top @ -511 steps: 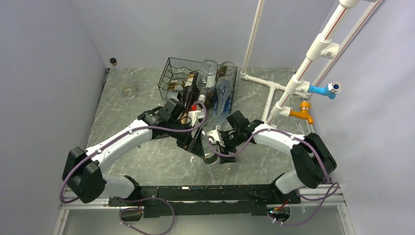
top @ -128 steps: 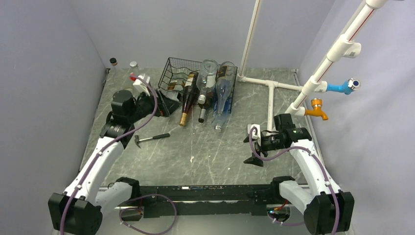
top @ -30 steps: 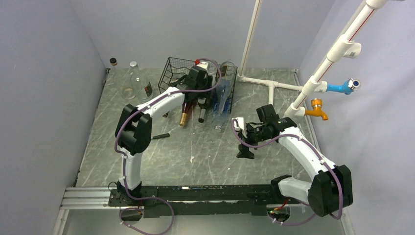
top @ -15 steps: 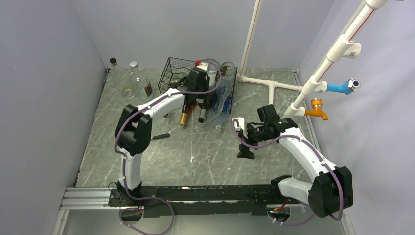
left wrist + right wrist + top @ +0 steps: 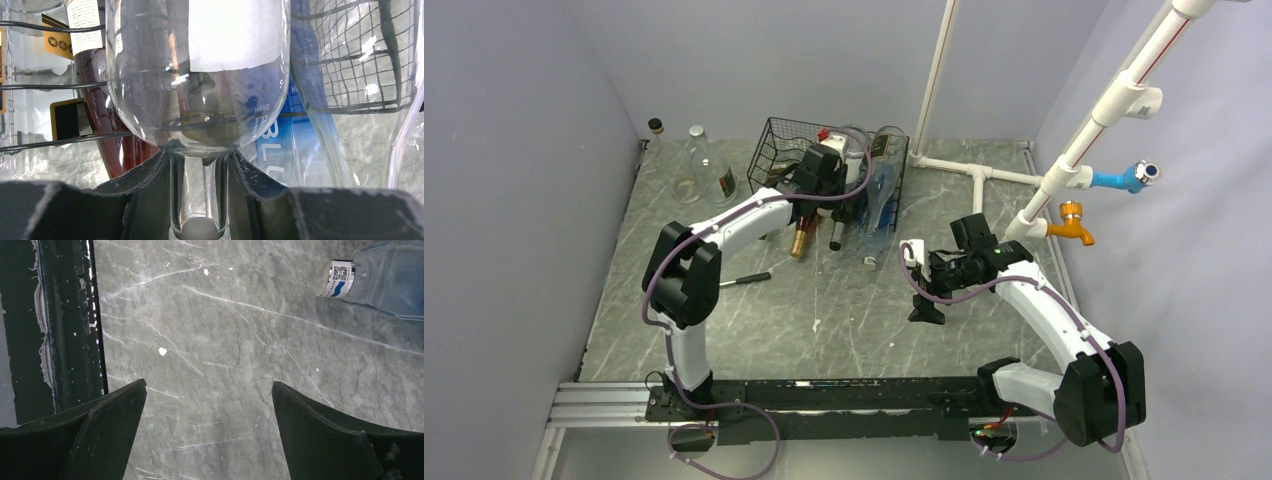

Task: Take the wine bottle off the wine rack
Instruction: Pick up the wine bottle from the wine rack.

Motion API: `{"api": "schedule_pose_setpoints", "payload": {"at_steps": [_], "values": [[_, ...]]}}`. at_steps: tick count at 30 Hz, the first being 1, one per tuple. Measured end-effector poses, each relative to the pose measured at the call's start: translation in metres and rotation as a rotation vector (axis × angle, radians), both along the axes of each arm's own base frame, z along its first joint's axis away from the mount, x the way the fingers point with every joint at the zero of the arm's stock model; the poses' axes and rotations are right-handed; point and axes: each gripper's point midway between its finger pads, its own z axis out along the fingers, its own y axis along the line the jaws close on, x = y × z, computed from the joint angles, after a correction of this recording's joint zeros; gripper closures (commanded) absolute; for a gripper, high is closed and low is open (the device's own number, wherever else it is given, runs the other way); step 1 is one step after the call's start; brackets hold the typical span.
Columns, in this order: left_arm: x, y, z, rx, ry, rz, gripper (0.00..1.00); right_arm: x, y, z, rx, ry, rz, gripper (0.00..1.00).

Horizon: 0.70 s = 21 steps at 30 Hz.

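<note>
- Table [image 5: 724, 330]: grey marbled slab, both arms bolted at its near edge.
- White pipe frame [image 5: 977, 195]: runs along the far right, with a blue tap [image 5: 1124, 178] and an orange tap [image 5: 1064, 218].
- Wine rack [image 5: 776, 140]: black wire, at the far middle of the table, with bottles lying in it, necks pointing toward you.
- Your left gripper [image 5: 200, 200] is reached in over the rack. Its fingers [image 5: 150, 200] are clamped on the neck of the clear wine bottle [image 5: 150, 100], which lies in the rack.
- Beside it in the wrist view: a dark red bottle [image 5: 100, 130] on one side and a blue-tinted bottle [image 5: 280, 145] on the other.
- Your right gripper [image 5: 210, 430] hangs over bare table right of centre, its jaws wide apart and holding nothing.
- A tall clear bottle [image 5: 706, 170] stands at the far left, outside the rack.
- Hammer [image 5: 749, 279]: flat on the table, near side of the rack.
- A small dark-capped bottle [image 5: 656, 127] stands in the far left corner.
</note>
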Motion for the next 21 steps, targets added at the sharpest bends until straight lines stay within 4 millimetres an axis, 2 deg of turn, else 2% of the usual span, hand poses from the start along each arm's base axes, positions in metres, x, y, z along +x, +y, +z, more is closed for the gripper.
{"api": "schedule_pose_setpoints", "payload": {"at_steps": [21], "values": [[-0.013,0.031,0.011,-0.01,-0.068,0.045,1.0,0.001,-0.001,0.0,0.0,0.0,-0.004,0.0]]}}
